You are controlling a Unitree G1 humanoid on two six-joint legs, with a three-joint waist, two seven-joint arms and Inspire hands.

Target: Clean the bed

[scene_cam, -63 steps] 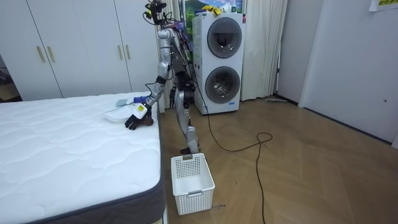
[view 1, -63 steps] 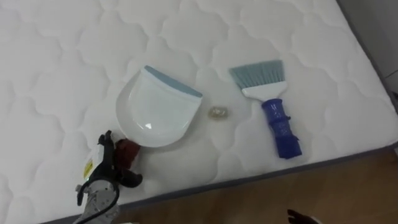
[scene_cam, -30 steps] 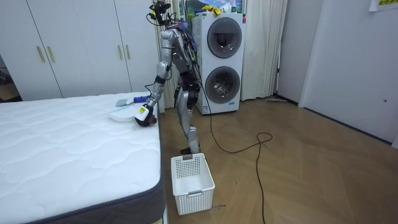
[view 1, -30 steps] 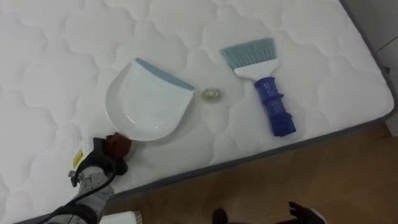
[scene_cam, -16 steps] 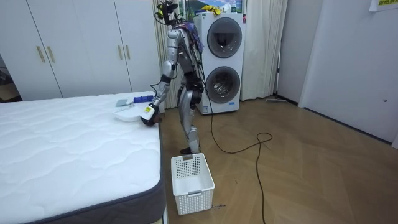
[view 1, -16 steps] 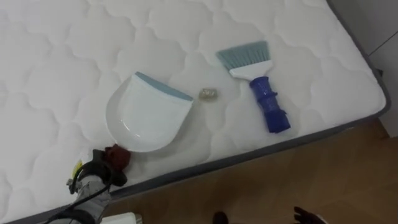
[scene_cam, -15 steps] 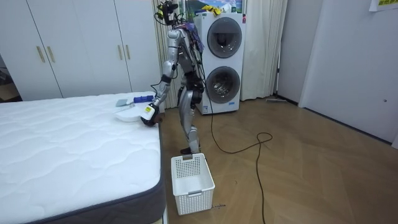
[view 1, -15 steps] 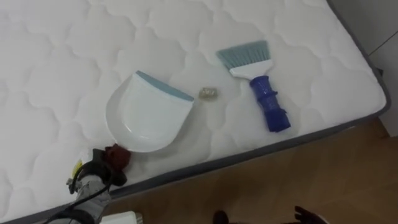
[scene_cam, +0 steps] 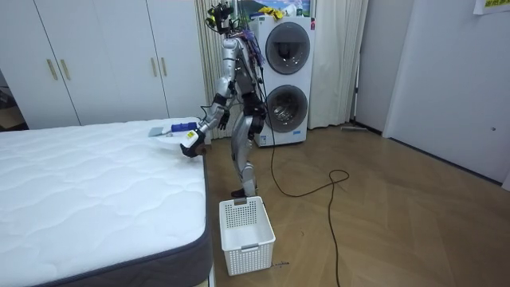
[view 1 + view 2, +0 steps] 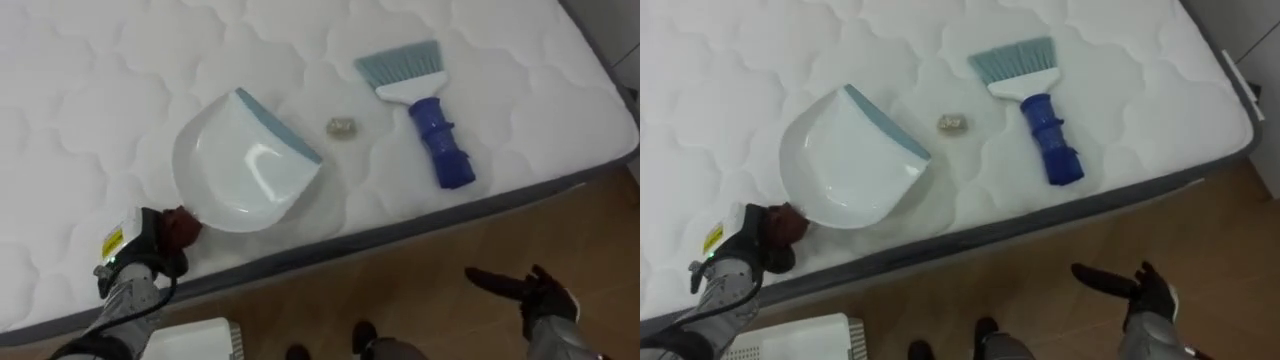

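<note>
A white dustpan [image 10: 245, 165] with a pale blue lip lies on the white quilted mattress [image 10: 90, 70], its lip tilted up a little. My left hand [image 10: 138, 248] is shut on its dark red handle at the bed's near edge. A small crumpled scrap of litter [image 10: 341, 127] lies just beyond the lip. To its right lies a hand brush [image 10: 428, 115] with a blue handle and pale blue bristles. My right hand [image 10: 528, 292] hangs open over the wooden floor, off the bed. In the room view I stand at the bed's far corner, left hand [image 9: 191, 142] on the bed.
A white plastic basket [image 9: 245, 223] stands on the floor beside the bed, its rim [image 10: 195, 340] at the left eye view's bottom. A stacked washer and dryer [image 9: 283, 72] is behind me. White wardrobes [image 9: 96, 56] line the wall. A dark edge [image 10: 480, 200] borders the mattress.
I have shifted my upper body a little towards the washer and stand straighter. My left hand moved with the dustpan, whose lip now tips up. My right hand has come into the eye view.
</note>
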